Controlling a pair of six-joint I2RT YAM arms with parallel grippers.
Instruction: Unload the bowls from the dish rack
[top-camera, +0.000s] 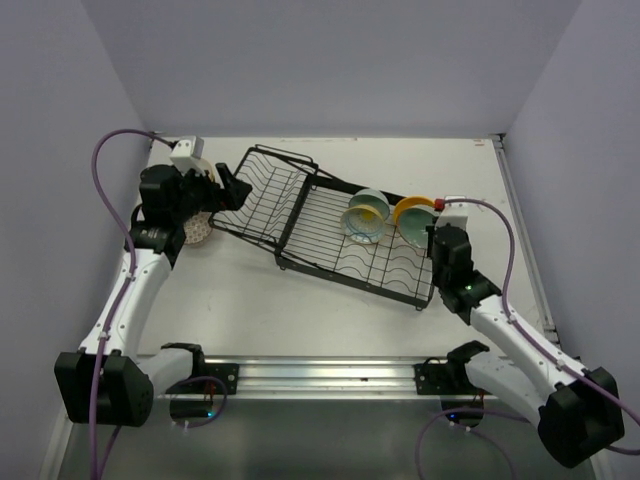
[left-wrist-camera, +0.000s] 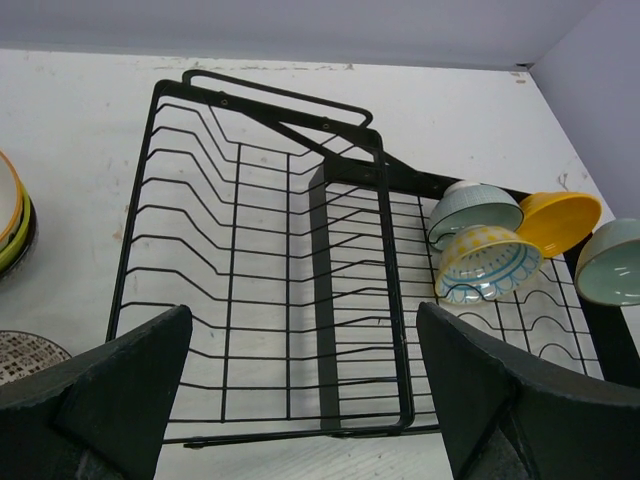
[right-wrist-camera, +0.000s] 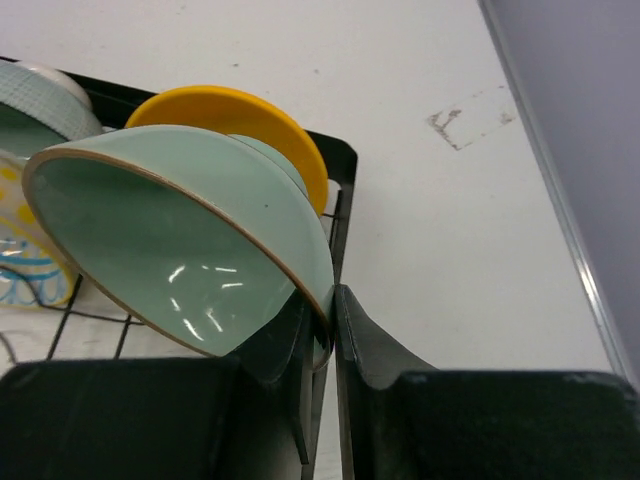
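Four bowls at right end of dish rack flat section; one, pale teal bowl, pinched by rim in right gripper; left gripper spread wide near basket section.

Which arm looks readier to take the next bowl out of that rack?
Left. The right gripper pinches the rim of the pale green bowl; the left gripper hangs open over the bare half of the dish rack.
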